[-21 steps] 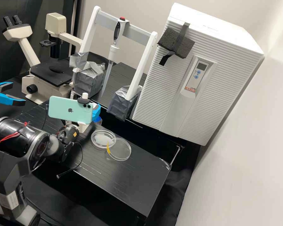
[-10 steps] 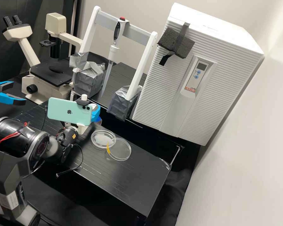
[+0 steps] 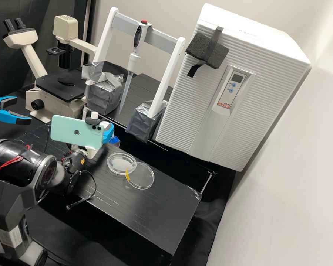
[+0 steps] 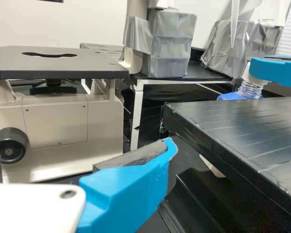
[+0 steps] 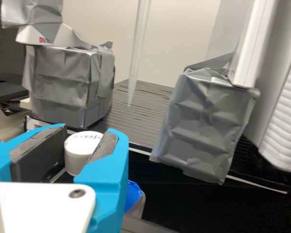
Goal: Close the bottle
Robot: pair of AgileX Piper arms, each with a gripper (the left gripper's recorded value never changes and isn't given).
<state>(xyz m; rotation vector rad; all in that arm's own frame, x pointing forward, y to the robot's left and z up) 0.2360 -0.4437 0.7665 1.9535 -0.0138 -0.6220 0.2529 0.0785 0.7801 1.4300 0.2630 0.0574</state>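
My right gripper [image 5: 70, 148] is shut on a small white cap [image 5: 81, 145], held between its grey pads. Just below it stands the bottle [image 5: 134, 198], clear with a blue neck ring; its mouth is hidden by the finger. In the high view this gripper [image 3: 107, 131] hovers at the back edge of the black platform over the bottle [image 3: 115, 140], behind a mint phone on the wrist. The left wrist view catches the bottle [image 4: 250, 90] beneath that blue finger [image 4: 276, 70]. My left gripper [image 3: 21, 108] sits far left, open and empty, near the microscope.
A microscope [image 3: 44, 85] stands back left. Close behind the bottle is a pipette [image 3: 133, 55] hanging in a white stand on grey taped blocks [image 3: 103, 90]. A white ribbed machine [image 3: 233, 85] stands to the right. Two petri dishes [image 3: 121, 162] [image 3: 140, 175] lie on the platform [image 3: 148, 210].
The right arm with its phone and the held cap has shifted a little to the left. The left gripper has stayed put.
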